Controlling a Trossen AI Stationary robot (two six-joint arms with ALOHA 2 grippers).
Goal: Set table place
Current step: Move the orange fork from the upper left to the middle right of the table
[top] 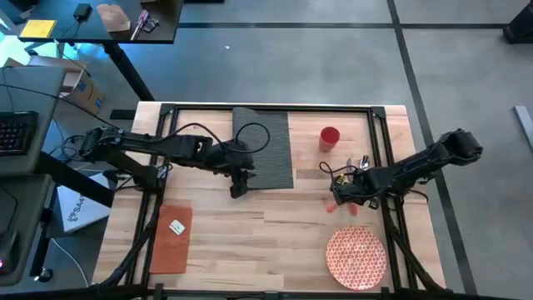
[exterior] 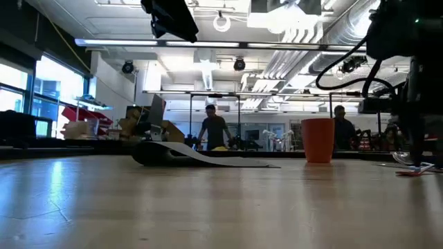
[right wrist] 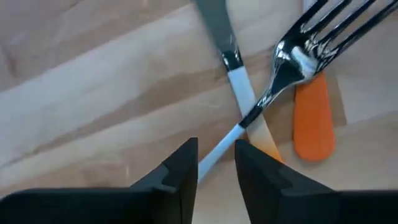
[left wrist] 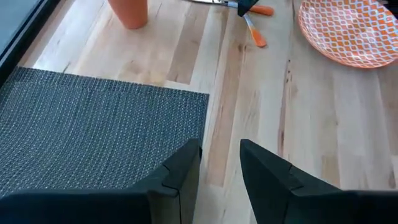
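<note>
Fork point(right wrist: 292, 56) handle between right gripper point(right wrist: 216, 163) fingers

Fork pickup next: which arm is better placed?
Right. Its pincer hovers directly over the fork, which lies crossed with the other utensils beside the red cup. The left pincer is over at the placemat edge.

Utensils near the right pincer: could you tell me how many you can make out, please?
3, crossed in one pile under the right pincer: a silver fork, a silver-bladed utensil beneath it, and an orange-handled utensil alongside. Another could be hidden under the arm.
</note>
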